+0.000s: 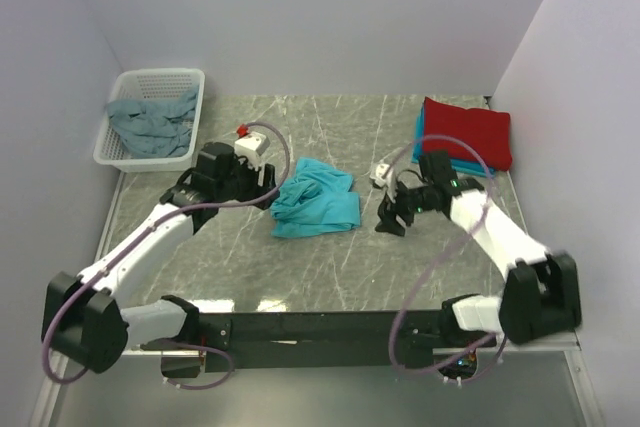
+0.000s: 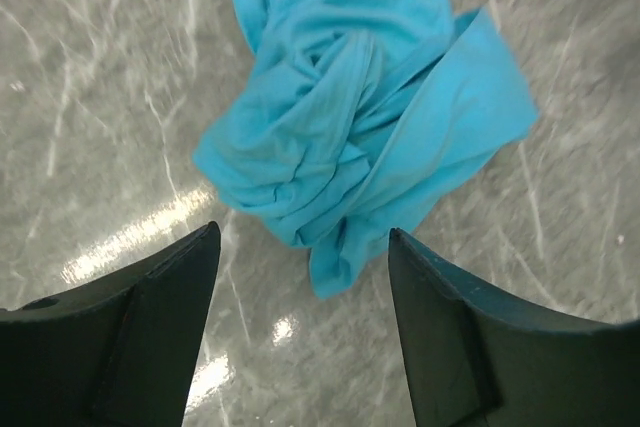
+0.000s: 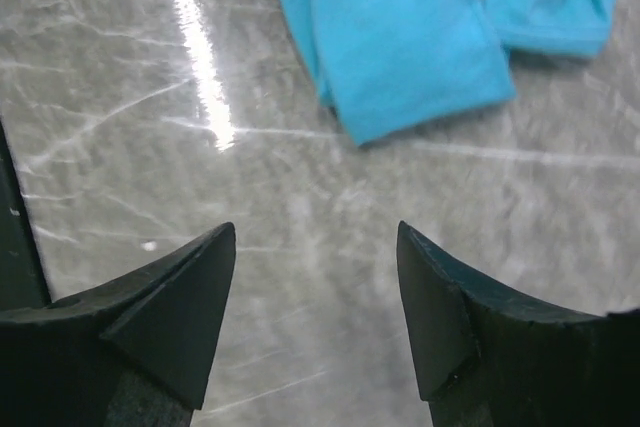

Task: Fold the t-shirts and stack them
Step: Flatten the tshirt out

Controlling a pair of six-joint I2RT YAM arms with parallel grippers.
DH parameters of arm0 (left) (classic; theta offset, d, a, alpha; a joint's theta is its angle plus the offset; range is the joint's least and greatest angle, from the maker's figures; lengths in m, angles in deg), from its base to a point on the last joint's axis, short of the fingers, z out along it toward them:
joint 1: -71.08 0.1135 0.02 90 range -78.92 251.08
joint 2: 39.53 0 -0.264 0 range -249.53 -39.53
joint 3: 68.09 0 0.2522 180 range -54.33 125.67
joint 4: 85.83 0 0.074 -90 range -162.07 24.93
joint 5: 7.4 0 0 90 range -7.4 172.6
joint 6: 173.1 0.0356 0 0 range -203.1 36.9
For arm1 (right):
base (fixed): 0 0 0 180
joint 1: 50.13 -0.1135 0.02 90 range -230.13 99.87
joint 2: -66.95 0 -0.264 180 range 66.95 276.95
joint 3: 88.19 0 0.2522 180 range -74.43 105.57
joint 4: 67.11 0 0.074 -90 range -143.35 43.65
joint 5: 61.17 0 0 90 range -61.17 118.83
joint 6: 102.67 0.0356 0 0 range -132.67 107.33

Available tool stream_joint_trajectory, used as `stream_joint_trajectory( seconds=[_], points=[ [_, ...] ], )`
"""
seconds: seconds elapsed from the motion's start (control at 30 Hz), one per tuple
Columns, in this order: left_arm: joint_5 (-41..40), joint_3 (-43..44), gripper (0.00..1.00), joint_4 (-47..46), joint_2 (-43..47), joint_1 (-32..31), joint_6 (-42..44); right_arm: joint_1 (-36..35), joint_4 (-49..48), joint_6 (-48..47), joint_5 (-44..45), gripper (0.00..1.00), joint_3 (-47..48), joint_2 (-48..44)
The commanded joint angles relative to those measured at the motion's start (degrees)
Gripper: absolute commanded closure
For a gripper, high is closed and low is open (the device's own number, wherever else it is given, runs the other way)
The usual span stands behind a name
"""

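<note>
1. From above, the turquoise t-shirt point(image 1: 315, 197) lies in a crumpled heap on the middle of the table point(image 1: 330, 267), between the two arms. It is not yet spread or folded.
2. At the far right corner a red t-shirt point(image 1: 468, 132) sits folded on top of a turquoise-blue t-shirt point(image 1: 421, 139). I take that to be the stack the loose one should join. A grey-blue t-shirt point(image 1: 150, 122) is bundled in the white basket point(image 1: 150, 80) at the far left, likely waiting its turn.
3. The left gripper point(image 1: 268, 185) sits just beside the heap's left edge. The right gripper point(image 1: 392, 217) stands a little off its right side. One on each flank looks to me like a set-up for pulling the cloth out flat.
4. In the left wrist view, the left gripper point(image 2: 302, 237) looks down on the shirt point(image 2: 350, 127), all twists and overlapping folds. Its fingers point(image 2: 160, 317) stand wide apart with nothing clamped. The shirt's lowest corner shows in the gap, but lower down on the table.
5. In the right wrist view, the right gripper point(image 3: 316, 232) is also spread wide and holds nothing, with bare marbled tabletop under the gap. The shirt point(image 3: 410, 47) lies ahead of the fingers point(image 3: 170, 317), a flat sleeve-like flap nearest, clearly apart from them.
</note>
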Motion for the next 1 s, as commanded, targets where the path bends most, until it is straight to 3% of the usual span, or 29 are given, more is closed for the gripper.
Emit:
stream_joint_trajectory(
  seconds=[0.0,0.17,0.47,0.63,0.83,0.97],
  points=[
    [1.09,4.22,0.27,0.92,-4.79,-0.47,2.18,-0.39,7.10,-18.31,-5.81,0.30,12.02,11.68],
    [2.66,10.11,0.33,0.76,-13.33,-0.64,3.31,-3.19,12.05,-23.20,-5.65,0.31,25.94,24.82],
    [6.53,13.98,0.35,-0.83,-24.59,-0.91,4.20,-8.03,14.32,-22.76,0.94,0.33,38.25,39.32],
    [5.93,13.72,0.36,-1.79,-26.88,-0.91,3.32,-8.91,15.21,-23.81,3.32,0.39,38.71,42.06],
    [6.19,13.98,0.37,-1.71,-30.39,-1.00,2.53,-9.97,15.39,-25.92,4.90,0.52,36.86,41.80],
    [5.39,14.68,0.48,-0.66,-32.24,-0.91,2.70,-11.11,16.26,-26.36,6.83,0.67,37.30,42.76]
  ],
)
